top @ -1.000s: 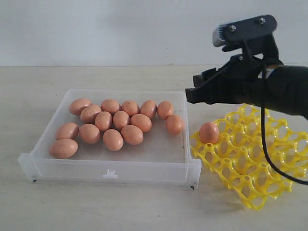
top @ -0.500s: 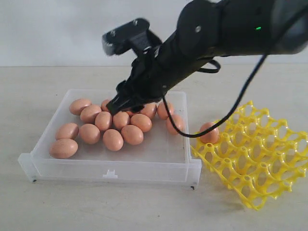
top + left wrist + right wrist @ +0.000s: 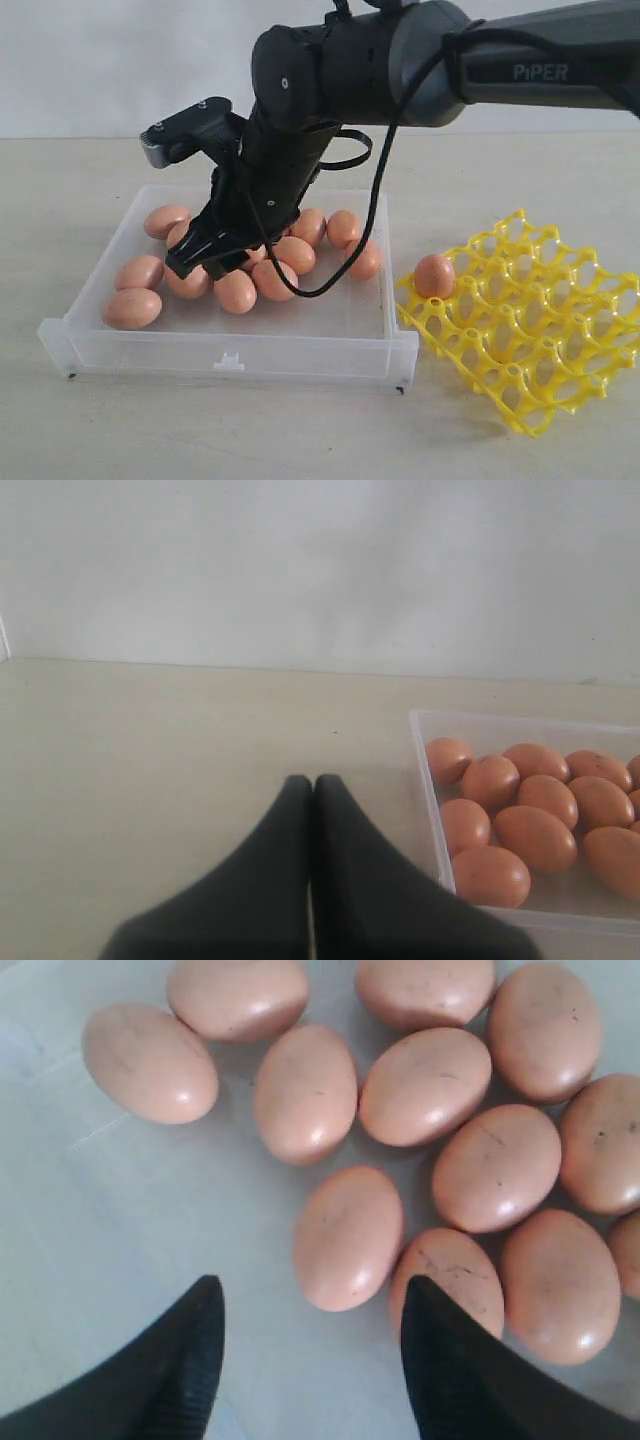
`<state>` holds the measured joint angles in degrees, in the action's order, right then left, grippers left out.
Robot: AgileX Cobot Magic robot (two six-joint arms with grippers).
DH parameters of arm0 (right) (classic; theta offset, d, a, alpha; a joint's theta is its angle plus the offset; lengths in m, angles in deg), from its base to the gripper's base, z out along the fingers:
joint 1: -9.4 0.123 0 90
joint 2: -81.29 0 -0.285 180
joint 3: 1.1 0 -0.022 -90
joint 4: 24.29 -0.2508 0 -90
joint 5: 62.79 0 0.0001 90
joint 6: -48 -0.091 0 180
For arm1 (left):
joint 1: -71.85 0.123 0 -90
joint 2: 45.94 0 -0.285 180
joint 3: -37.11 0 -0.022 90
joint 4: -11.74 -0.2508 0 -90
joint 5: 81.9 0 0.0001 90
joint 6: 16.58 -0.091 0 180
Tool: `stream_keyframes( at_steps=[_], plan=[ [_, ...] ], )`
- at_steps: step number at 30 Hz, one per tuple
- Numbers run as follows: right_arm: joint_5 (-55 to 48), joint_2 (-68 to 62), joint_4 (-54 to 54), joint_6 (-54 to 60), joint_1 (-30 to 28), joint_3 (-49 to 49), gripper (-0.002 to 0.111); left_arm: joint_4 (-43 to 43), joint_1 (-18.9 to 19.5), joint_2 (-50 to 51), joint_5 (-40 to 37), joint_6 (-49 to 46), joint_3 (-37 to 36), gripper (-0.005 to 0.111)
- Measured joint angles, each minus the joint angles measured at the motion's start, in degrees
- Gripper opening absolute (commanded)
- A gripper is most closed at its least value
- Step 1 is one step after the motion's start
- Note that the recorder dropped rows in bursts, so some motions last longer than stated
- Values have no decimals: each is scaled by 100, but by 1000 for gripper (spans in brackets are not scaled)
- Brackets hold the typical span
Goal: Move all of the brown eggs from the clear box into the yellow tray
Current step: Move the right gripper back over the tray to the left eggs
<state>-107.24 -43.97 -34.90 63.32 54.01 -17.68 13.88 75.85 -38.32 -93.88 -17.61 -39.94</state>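
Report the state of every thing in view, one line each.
Right tool, open, empty, low over the brown eggs.
Left tool, shut, empty.
Brown eggs, lying loose in the clear box.
Clear box, open-topped, partly filled.
Yellow tray, one egg seated in a corner cup, other visible cups empty.

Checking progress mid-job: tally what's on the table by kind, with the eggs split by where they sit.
Brown eggs in the clear box: at least 12; the right arm hides others
Brown egg in the yellow tray: 1
Clear box: 1
Yellow tray: 1
Total: at least 15
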Motion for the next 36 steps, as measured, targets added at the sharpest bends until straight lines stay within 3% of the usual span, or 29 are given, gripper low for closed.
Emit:
stream_keyframes(
  at_steps=[10, 23, 28, 36],
  plan=[
    [-579, -485, 112, -928, 119, -317, 51, 0, 0, 0, 0, 0, 0, -4],
    [-116, -596, 172, -1193, 119, -321, 51, 0, 0, 0, 0, 0, 0, -4],
    [-103, -885, 212, -1217, 119, -345, 61, 0, 0, 0, 0, 0, 0, -4],
    [-91, -1116, 307, -1217, 133, -718, 61, 0, 0, 0, 0, 0, 0, -4]
  ],
)
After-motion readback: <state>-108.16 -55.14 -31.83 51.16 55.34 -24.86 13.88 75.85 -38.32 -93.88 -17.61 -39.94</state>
